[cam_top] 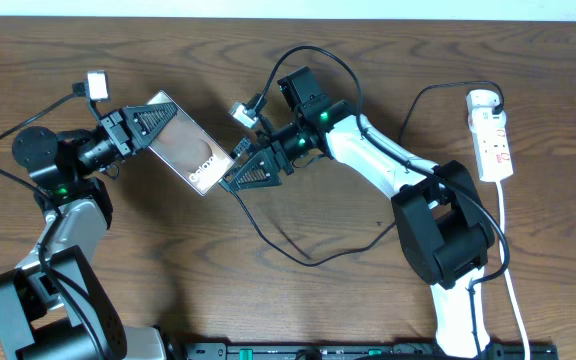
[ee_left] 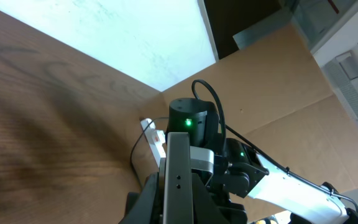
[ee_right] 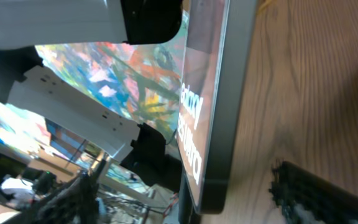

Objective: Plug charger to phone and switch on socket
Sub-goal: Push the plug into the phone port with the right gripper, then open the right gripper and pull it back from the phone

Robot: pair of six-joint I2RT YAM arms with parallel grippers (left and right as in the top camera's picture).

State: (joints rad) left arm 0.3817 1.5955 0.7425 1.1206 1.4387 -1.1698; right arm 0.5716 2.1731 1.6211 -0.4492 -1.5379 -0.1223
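Two grippers [cam_top: 148, 125] [cam_top: 236, 178] crowd the phone [cam_top: 183, 148]; socket [cam_top: 492, 135] well apart.

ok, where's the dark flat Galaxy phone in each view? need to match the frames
Overhead: dark flat rectangular phone left of centre, set diagonally between the two arms.
Left wrist: bottom centre, seen edge-on as a narrow grey strip.
Right wrist: centre, running top to bottom, white Galaxy lettering sideways.
Shared landmark: brown wooden table, visible in all three.
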